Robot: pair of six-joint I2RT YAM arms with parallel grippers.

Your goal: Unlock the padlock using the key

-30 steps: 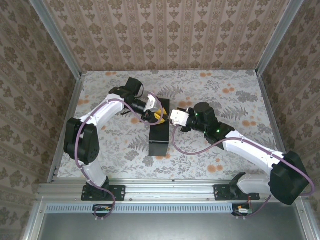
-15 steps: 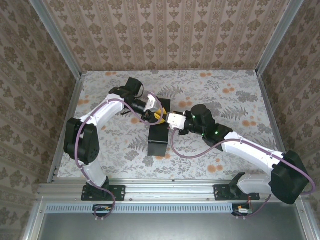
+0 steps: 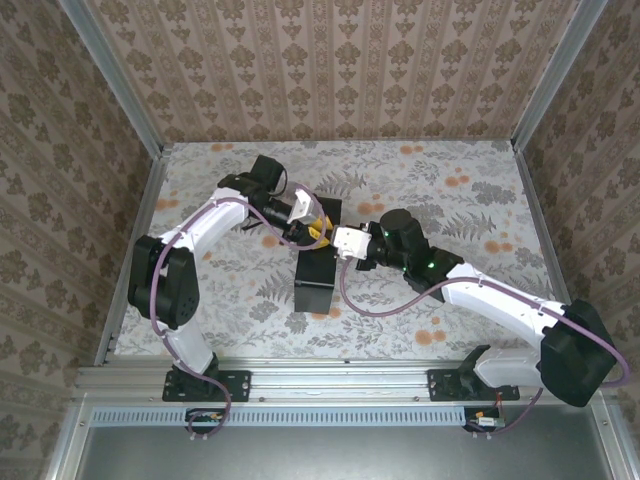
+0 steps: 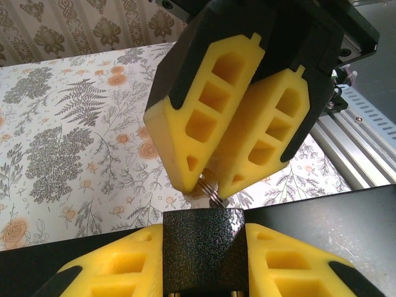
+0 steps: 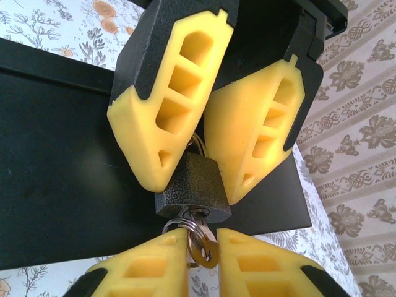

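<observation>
**Top external view.** We see the left gripper (image 3: pixel 318 228) and the right gripper (image 3: pixel 338 241) meeting tip to tip above the far end of a black box (image 3: pixel 318 282), which lies on the flower-patterned table (image 3: pixel 470 200). What sits between the tips is too small and too covered for us to make out, and we cannot judge either grip from this height. **Left wrist view.** The left gripper (image 4: pixel 204 234) has its yellow fingers (image 4: pixel 111 266) cut off by the lower edge. They are closed on the dark, speckled body of the padlock (image 4: pixel 203 250), of which we see one flat face, its lower part out of frame. Opposite, the right gripper (image 4: pixel 210 187) points down at it, its tips drawn almost together on a thin glint of metal that is mostly hidden. Part of the black box (image 4: pixel 346 229) runs behind, blurred. **Right wrist view.** The left gripper (image 5: pixel 197 185) clamps the padlock (image 5: pixel 193 193) by its sides, just above the box. The shackle (image 5: pixel 198 145) is largely hidden between the two fingers. The brass-coloured key (image 5: pixel 202 247) hangs from the padlock's underside beside a key ring (image 5: pixel 184 224). The right gripper (image 5: pixel 202 238) is closed on the key's head, covering its edges. Any marking on the key or the padlock is too blurred for us to read.
</observation>
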